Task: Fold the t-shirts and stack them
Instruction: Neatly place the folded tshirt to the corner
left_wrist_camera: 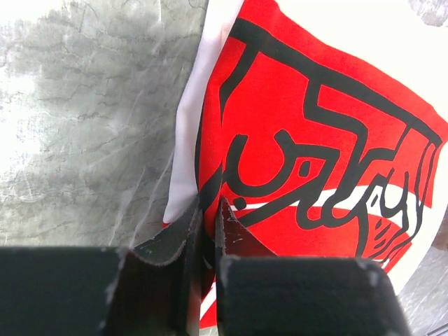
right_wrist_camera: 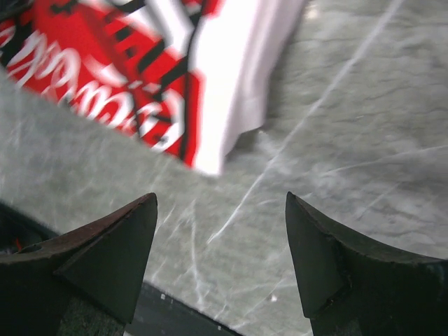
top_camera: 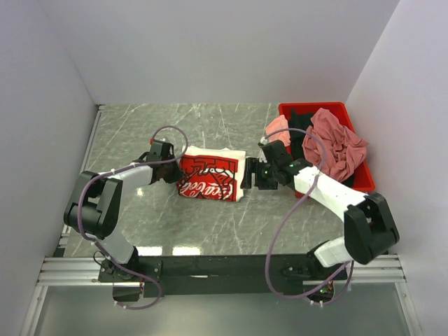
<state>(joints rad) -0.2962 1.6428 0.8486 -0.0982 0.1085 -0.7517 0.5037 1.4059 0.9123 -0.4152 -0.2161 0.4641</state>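
At the left, the left fingers (top_camera: pixel 173 172) are seen drawn narrow and pinched on the left edge of the white t-shirt (top_camera: pixel 210 178). In the left wrist view a fold of the printed cloth is held between them, and the red-and-black print spreads away ahead. The shirt is laid partly folded on the grey marbled counter (top_camera: pixel 210 231), roughly midway between the two arms. Its long axis runs left to right, so one short edge is presented to each arm. Just beside the right short edge, the right fingers (top_camera: pixel 250 179) are held wide apart with nothing between them. In the right wrist view the white corner is seen up and to the left of their tips, near but not touched. The coming move is judged to turn on that gap. The right arm is the nearer to the free edge, and its fingers would have to be carried leftward onto the corner. Further right, pink (top_camera: pixel 278 127), black (top_camera: pixel 301 123) and dusty rose (top_camera: pixel 341 143) tees are heaped unfolded in the red bin (top_camera: pixel 313 107).
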